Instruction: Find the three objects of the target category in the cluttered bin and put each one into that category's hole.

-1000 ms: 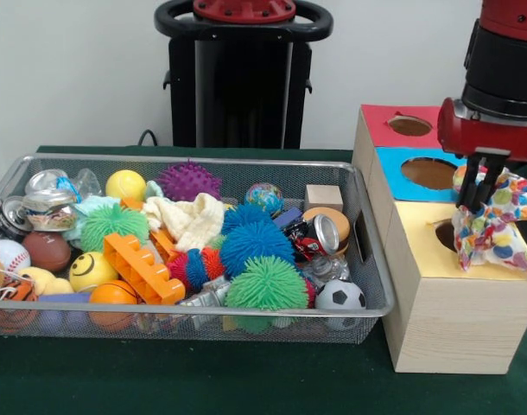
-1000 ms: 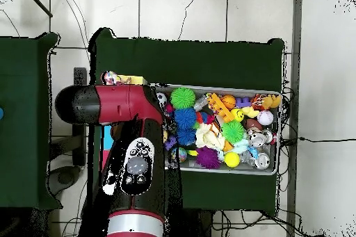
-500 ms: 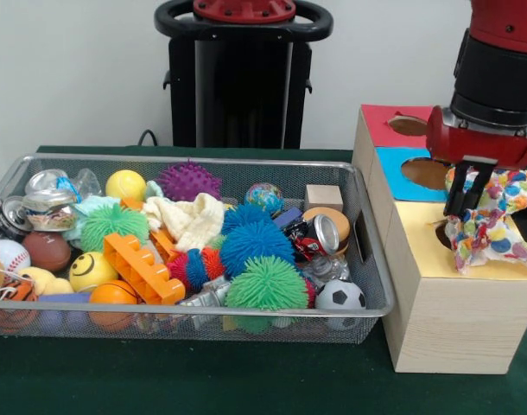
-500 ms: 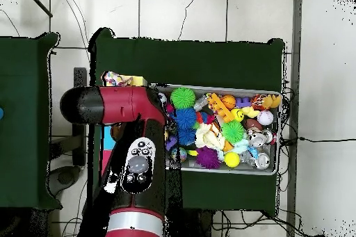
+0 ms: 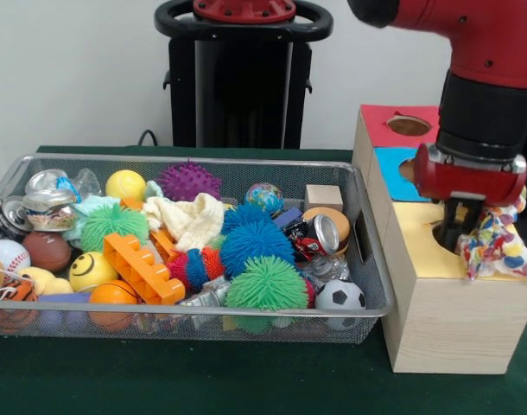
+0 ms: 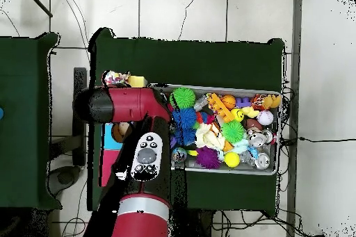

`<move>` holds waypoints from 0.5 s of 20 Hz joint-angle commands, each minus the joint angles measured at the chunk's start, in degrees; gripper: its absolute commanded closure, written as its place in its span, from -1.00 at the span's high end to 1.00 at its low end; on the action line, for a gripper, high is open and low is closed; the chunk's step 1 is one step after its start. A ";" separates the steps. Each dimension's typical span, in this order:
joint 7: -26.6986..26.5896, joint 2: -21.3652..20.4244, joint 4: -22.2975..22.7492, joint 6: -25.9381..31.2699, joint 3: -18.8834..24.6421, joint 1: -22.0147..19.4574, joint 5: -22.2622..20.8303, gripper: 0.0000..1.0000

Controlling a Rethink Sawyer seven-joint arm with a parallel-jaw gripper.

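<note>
A wooden box [image 5: 436, 294] with a red, a blue and a yellow top panel stands right of the wire bin [image 5: 39, 164]. My gripper [image 5: 460, 240] is low over the hole in the yellow panel [image 5: 419, 246], shut on a spotted multicoloured cloth [image 5: 498, 246]. The cloth bunches out to the right of the fingers and rests on the yellow panel. The hole under the gripper is mostly hidden. In the overhead view the cloth [image 6: 115, 78] shows just past the arm [image 6: 128, 105]; the gripper itself is hidden there. A cream cloth [image 5: 190, 220] lies in the bin.
The bin holds several spiky balls [image 5: 255, 245], an orange brick [image 5: 141, 268], cans [image 5: 322, 233], a wooden block [image 5: 323, 197] and small sports balls [image 5: 339, 296]. The red panel's hole [image 5: 409, 125] is uncovered. A black stand [image 5: 242, 78] rises behind the bin.
The arm has swung left and down over the box, carrying the spotted cloth from above the box's right edge down onto the yellow panel at its hole.
</note>
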 commanded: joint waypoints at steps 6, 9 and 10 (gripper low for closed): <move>6.91 4.57 1.14 -5.36 3.77 -2.42 -0.57 -1.00; 6.67 4.22 1.17 -5.04 3.42 -2.21 -0.69 -1.00; 6.36 4.16 1.12 -4.74 3.55 -2.34 -0.74 -1.00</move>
